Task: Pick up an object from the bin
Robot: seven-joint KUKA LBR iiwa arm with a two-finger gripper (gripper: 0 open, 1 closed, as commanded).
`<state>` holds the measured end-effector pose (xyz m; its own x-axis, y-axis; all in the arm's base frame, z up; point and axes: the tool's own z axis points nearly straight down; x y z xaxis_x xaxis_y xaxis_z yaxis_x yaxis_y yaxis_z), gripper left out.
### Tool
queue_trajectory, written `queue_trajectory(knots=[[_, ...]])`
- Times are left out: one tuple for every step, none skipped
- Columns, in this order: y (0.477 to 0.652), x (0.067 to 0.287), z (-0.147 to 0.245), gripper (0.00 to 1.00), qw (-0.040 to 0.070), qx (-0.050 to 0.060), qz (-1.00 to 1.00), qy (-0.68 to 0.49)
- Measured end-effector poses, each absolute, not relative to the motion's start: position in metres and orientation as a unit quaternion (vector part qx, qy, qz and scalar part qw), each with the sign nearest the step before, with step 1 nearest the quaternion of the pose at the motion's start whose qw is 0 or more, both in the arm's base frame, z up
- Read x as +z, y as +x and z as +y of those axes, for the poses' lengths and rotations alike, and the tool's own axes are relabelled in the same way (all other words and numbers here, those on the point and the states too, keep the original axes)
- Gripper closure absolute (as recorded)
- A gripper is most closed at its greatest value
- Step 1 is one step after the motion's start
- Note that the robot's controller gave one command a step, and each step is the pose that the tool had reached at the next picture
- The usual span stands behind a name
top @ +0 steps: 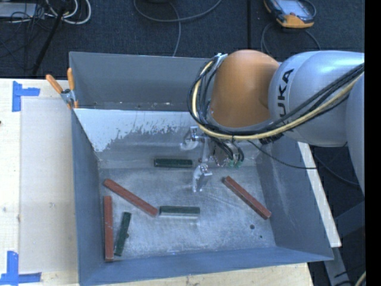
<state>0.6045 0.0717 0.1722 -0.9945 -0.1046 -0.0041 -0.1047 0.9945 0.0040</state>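
Note:
My gripper (200, 177) hangs below the orange wrist cover, over the middle of the bin floor. Just to its left lies a dark green bar (173, 163), flat and nearly level. On its right, a red-brown bar (246, 197) slants down toward the right wall. A second dark green bar (179, 210) lies in front of the gripper, closer to the near wall. The gripper touches none of these three.
At the bin's left, a long red-brown bar (131, 196) lies diagonally. In the near-left corner an upright red-brown bar (108, 228) sits beside a short dark green bar (122, 234). The arm and its cables cover the bin's back right.

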Motion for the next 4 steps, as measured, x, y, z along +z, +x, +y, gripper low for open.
queue_trajectory(knots=[[0.578,0.127,0.090,0.00,-0.001,-0.001,0.998,-0.056],[0.573,0.077,0.082,1.00,0.007,0.001,0.990,-0.141],[0.573,0.077,0.082,1.00,0.007,0.001,0.990,-0.141],[0.564,0.265,0.073,1.00,0.004,0.000,0.991,-0.136]])
